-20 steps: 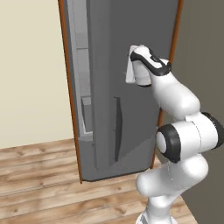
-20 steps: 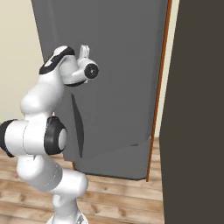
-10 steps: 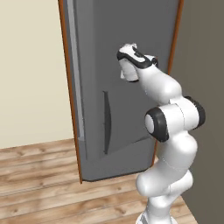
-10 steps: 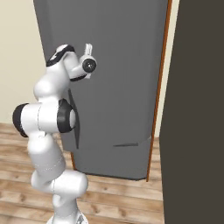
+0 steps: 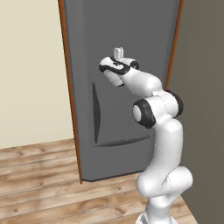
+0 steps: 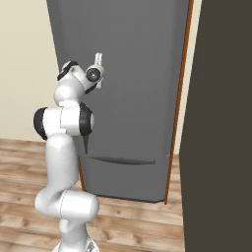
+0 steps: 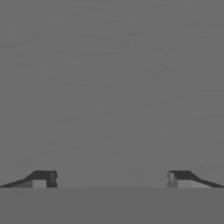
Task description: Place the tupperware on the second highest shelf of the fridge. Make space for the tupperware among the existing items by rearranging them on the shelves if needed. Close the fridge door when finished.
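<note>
The door (image 5: 127, 39) is still slightly ajar, its edge hiding most of the fridge's (image 6: 185, 98) left orange-brown trim strip in the right base view, so I judge the closing step all but done; the tupperware and the shelves lie behind the panel, so whether the box reached the second highest shelf cannot be checked. The claw (image 5: 117, 52) points up at the door's upper part, against or just off its face, above the curved handle groove (image 5: 95, 111). In the hand view its tips (image 7: 43, 179) stand wide apart on nothing, with flat grey panel ahead.
</note>
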Tool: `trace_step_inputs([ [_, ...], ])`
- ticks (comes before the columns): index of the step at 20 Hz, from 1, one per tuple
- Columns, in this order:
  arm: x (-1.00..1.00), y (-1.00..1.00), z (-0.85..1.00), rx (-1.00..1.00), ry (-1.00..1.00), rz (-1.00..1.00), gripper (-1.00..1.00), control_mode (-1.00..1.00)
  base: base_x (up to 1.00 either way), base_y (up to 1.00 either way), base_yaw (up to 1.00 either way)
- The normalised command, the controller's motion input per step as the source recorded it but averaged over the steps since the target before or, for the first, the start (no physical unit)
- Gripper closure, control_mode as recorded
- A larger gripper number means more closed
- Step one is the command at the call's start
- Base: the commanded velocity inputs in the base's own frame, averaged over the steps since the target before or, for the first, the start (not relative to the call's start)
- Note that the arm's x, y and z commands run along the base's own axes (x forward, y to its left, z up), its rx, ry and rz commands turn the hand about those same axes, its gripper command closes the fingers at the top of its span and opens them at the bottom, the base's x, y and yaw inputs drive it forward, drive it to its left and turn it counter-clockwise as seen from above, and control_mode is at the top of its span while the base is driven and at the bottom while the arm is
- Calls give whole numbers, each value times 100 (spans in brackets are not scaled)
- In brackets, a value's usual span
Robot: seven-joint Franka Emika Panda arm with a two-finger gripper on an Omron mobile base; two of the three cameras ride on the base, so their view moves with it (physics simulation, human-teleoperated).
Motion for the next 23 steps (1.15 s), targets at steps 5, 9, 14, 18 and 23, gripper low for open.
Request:
trace_step_inputs([
  [5,89,13,0,0,6,-11,-100,-100,0,0,0],
  [9,86,11,26,0,22,-12,-100,-100,0,0,0],
  [14,77,14,69,-3,39,-15,-100,-100,0,0,0],
  [18,46,1,100,-9,63,-16,-100,-100,0,0,0],
  [23,2,-1,100,-10,74,-15,-100,-100,0,0,0],
])
